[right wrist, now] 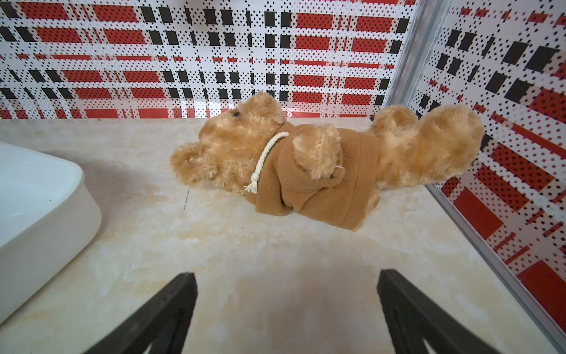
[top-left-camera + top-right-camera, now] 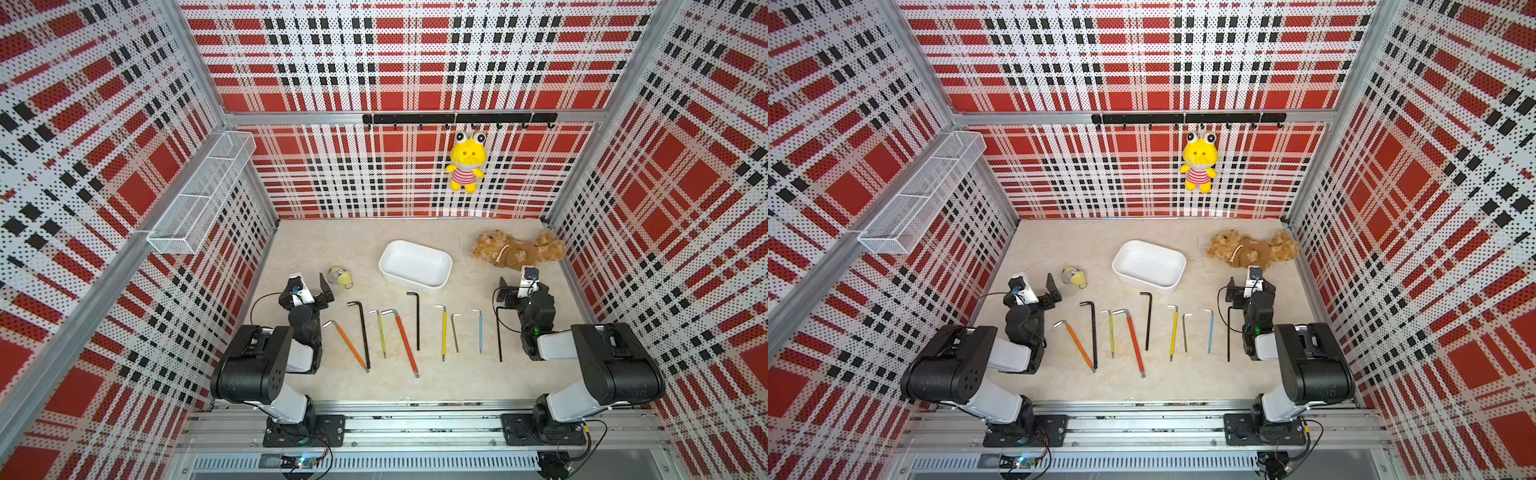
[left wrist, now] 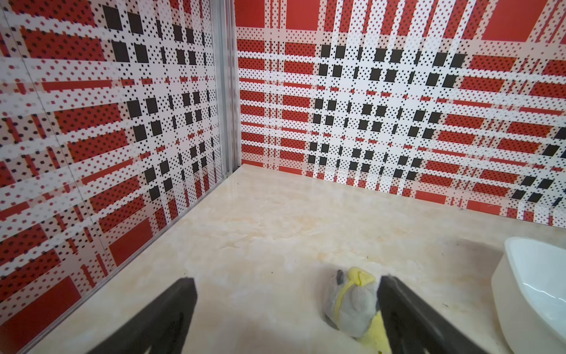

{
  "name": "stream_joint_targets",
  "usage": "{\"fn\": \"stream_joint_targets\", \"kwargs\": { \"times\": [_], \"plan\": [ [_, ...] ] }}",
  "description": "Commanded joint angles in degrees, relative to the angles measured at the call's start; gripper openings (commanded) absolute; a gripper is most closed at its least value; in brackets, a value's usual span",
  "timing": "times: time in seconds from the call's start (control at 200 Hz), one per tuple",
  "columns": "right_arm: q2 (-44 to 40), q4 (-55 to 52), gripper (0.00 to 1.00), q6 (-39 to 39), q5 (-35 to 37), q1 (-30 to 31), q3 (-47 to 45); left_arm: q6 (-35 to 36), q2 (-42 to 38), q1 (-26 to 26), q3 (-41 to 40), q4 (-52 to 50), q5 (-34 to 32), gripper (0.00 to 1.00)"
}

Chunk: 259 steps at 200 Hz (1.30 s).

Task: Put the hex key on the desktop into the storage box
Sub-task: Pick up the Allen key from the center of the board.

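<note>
Nine hex keys [image 2: 417, 320] lie flat in a row on the table [image 2: 332, 245], on the robot's side of the storage box [image 2: 415, 262], which is empty.

Step in hand, as judged: the first pick. The thin black key [image 2: 500, 345] lies just beside the right arm. The orange key [image 2: 347, 343] is nearest the left arm, but its near end meets the long black key [image 2: 363, 332].

Best approach: choose a key lying clear, descend astride the shaft near mid-length, and bring the fingertips right down to the table, since the shafts are thin.

Right pincer [image 1: 286, 274]: wide, empty, over bare table near the brown teddy [image 1: 306, 168].

Left pincer [image 3: 286, 281]: wide, holding nothing. A small grey-yellow plush [image 3: 349, 300] sits just beside one finger; contact unclear.
</note>
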Motion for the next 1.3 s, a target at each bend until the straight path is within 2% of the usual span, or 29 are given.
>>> {"fn": "stream_joint_targets", "kwargs": {
  "times": [0.0,0.11,0.21,0.511,0.616,0.747,0.887,0.992,1.153,1.293],
  "plan": [
    [0.1,1.2,1.00,-0.4,-0.3,0.0,0.3,0.7,0.4,0.1,1.0,0.0,0.8,0.99],
    [0.1,0.9,1.00,-0.2,-0.8,-0.3,0.4,0.6,0.4,0.3,1.0,0.0,1.5,0.99],
    [0.1,0.9,1.00,-0.3,-0.8,-0.3,0.4,0.3,0.5,1.8,1.1,-0.1,5.8,0.99],
    [-0.7,0.7,1.00,0.0,0.4,-0.3,0.6,0.1,0.2,1.7,1.0,-0.3,5.4,0.99],
    [-8.7,-18.2,1.00,1.7,5.0,-0.3,7.4,-1.1,-4.9,2.2,3.2,-8.6,3.0,0.99],
    [-14.9,-42.4,1.00,3.8,12.3,-0.2,19.5,-1.7,-11.2,-0.2,9.5,-21.7,-5.0,0.99],
    [-14.2,-66.6,1.00,7.7,15.0,0.0,32.1,-7.9,-15.1,-0.6,17.0,-29.3,1.9,0.99],
    [-14.3,-81.3,1.00,13.0,13.8,0.2,37.1,-9.9,-13.0,-2.8,29.0,-45.4,5.1,0.99],
    [-14.5,-81.3,1.00,13.0,13.8,0.4,39.3,-7.6,-11.3,-8.8,37.5,-55.6,8.6,0.99],
    [-11.7,-81.3,1.00,13.0,13.8,2.1,39.3,-6.0,-10.0,-11.4,42.2,-60.9,7.6,0.99]
  ]
}}
